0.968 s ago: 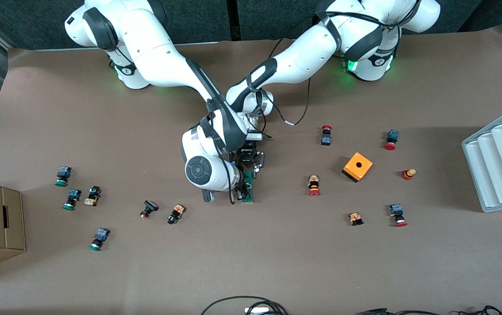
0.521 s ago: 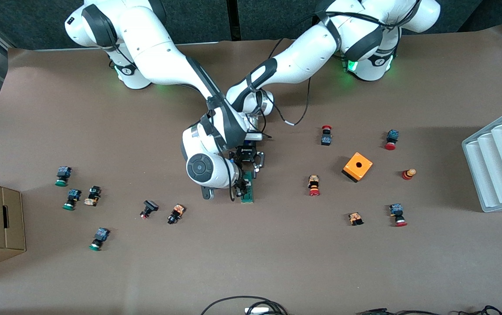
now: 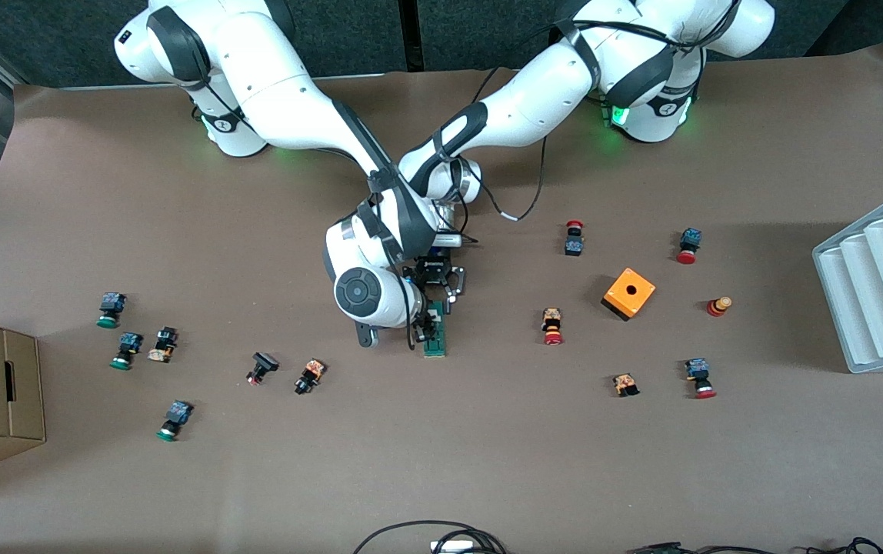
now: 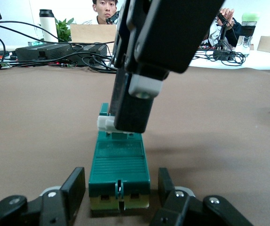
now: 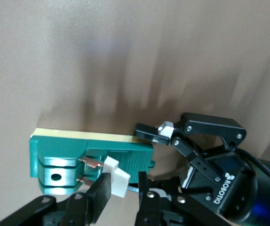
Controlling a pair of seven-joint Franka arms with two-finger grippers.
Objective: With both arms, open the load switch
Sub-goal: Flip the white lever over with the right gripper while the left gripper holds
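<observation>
- Dark-green and narrow, the load switch lay on the brown table near its middle, lengthwise toward the front camera, with the orange box well apart toward the left arm's end.
- Left gripper sat low at the switch's end farther from the front camera, its jaws open around the green body, one finger on each side.
- Right gripper was down over the same switch, jaws pinched together on the small white block where copper-coloured tabs showed.
- Judged as the step in hand: parting the white piece from the green body.
- Doing it well probably meant keeping the left gripper still and flat on the table as the anchor, while the right pulled straight along the piece's own line, not twisting, since a narrow pinch on a small block could slip.
- Scattered push buttons lay well clear of the work.
- Readable writing: "ROBOTIQ" on the left gripper's black body, seen in the right wrist view; nothing legible on the switch.
</observation>
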